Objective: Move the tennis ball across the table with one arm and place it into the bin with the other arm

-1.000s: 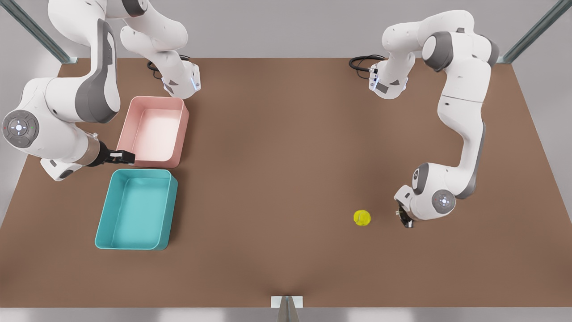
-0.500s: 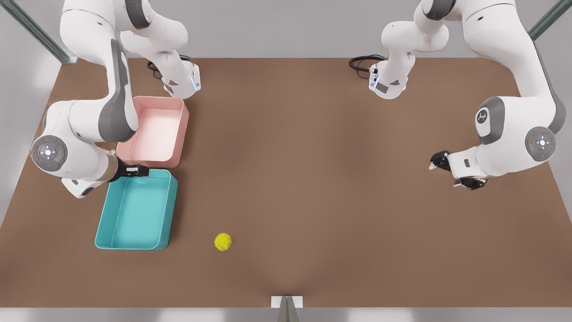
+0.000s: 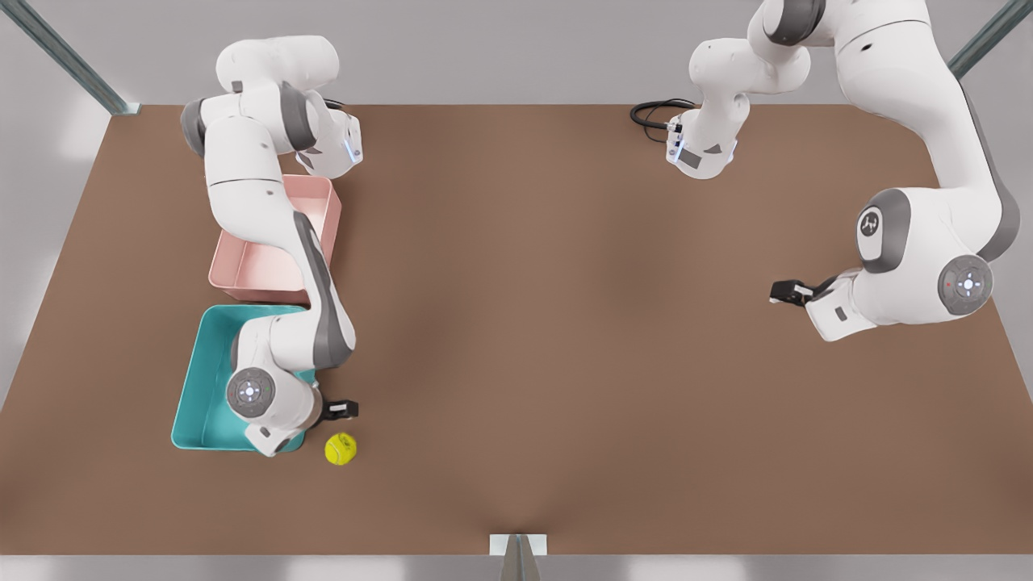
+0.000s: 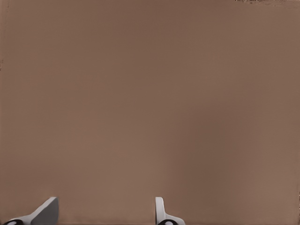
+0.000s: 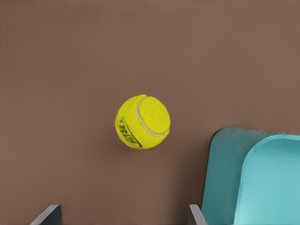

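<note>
Front view first: the right tool (image 3: 343,410) hangs at the front view's left, by the near corner of the teal bin (image 3: 194,379), and the tennis ball (image 3: 340,449) lies on the brown bench (image 3: 565,323) just beside this tool, on its side toward the near edge of the bench. The ball does not touch the tool and it is outside the bin, close to the bin's corner. In the right wrist view the tennis ball (image 5: 142,122) sits ahead of the tool, between the lines of its two fingertips (image 5: 49,213), and these stand apart with nothing between them. The bin (image 5: 253,178) shows its rounded corner beside the ball, with a small gap of bench between them. A ball has no long axis; its pale seam curves across the side that faces the wrist camera, and a dark printed mark is beside the seam.

At the front view's right, the left tool (image 3: 789,292) waits above bare bench, well apart from the ball. In the left wrist view its fingertips (image 4: 47,211) are also apart and empty. A pink tub (image 3: 242,266) stands behind the bin, partly under the right arm.
</note>
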Available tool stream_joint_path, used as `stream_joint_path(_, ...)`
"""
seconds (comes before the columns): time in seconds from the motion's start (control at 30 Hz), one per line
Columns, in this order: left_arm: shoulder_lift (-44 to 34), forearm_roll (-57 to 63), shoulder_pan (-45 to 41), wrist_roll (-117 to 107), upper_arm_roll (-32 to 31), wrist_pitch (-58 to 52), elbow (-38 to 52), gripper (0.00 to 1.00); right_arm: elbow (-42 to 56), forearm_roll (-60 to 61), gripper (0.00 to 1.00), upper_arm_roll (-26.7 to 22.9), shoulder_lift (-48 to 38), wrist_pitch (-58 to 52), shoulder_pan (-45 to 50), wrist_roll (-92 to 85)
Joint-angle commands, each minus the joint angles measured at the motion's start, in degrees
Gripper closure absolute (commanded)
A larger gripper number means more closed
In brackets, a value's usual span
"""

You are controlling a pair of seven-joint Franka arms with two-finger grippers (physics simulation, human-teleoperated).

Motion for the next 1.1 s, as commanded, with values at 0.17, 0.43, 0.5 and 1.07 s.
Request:
stream_joint_path(0.17, 0.5, 0.1, 0.0, -14.4, 0.0, -0.1, 0.1, 0.0, 2.3, 0.1, 0.0, -0.7, 4.2, 9.9, 0.5, 0.2)
stream_joint_path(0.43, 0.5, 0.1, 0.0, -14.4, 0.0, -0.1, 0.1, 0.0, 2.4, -0.1, 0.0, -1.1, 7.4, 13.5, 0.1, 0.0)
stream_joint_path(0.5, 0.5, 0.0, 0.0, -14.4, 0.0, -0.2, 0.1, 0.0, 2.7, -0.1, 0.0, -1.1, 8.0, 14.8, 0.0, -0.3)
stream_joint_path(1.07, 1.2, 0.0, 0.0, -14.5, 0.0, -0.2, 0.1, 0.0, 2.7, -0.3, 0.0, -1.3, 11.9, 19.4, -0.4, -0.6)
